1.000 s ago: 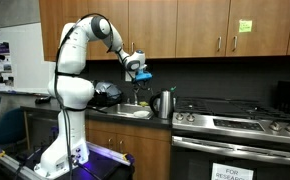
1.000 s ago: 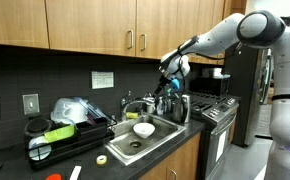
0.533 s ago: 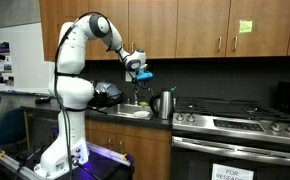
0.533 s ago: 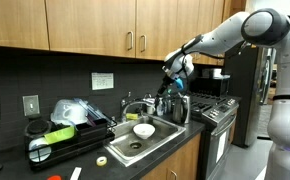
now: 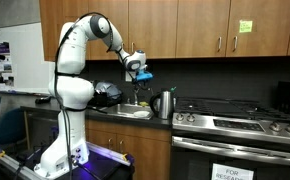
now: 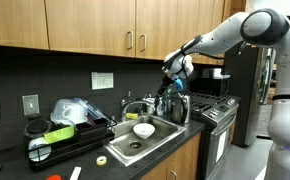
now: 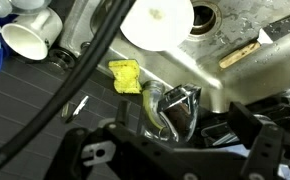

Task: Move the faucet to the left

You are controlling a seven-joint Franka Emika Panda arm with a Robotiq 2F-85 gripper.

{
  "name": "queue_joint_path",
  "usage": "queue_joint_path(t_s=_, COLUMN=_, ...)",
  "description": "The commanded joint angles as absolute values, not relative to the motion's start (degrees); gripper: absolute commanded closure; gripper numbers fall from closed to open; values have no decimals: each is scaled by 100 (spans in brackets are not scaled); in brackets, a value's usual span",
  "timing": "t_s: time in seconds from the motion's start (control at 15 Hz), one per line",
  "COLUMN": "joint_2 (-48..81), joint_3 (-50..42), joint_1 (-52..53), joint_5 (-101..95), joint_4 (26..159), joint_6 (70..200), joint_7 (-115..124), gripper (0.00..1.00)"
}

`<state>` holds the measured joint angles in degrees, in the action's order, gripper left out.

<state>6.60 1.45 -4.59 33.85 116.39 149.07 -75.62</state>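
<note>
The tool [image 6: 172,72] is hanging at the same height as a second ago and is now holding still above the faucet [image 6: 136,104], which is standing untouched behind the sink [image 6: 120,143], near the kettle [image 6: 171,107]; the leftward push is looking unstarted. The tool is wide open. I am counting one faucet, one kettle, one white bowl [image 6: 143,129] and one yellow sponge [image 7: 126,77].

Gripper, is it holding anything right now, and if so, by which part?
Nothing is held. The gripper hangs in the air above the faucet, its jaws apart in the wrist view.
</note>
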Motion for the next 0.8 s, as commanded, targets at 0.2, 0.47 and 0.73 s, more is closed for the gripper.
queue_joint_path(t_s=0.2, joint_2=747, joint_3=234, joint_1=-500, joint_5=3603, joint_4=11479, joint_6=14839, joint_7=-7845, gripper=0)
queue_joint_path(t_s=0.47, joint_2=826, joint_3=299, joint_1=-524, joint_5=4006, joint_4=11331, joint_6=14672, joint_7=-8391, gripper=0)
queue_joint_path(t_s=0.73, joint_2=1040, joint_3=320, joint_1=-553, joint_5=4541, joint_4=11079, joint_6=14398, joint_7=-9037, gripper=0)
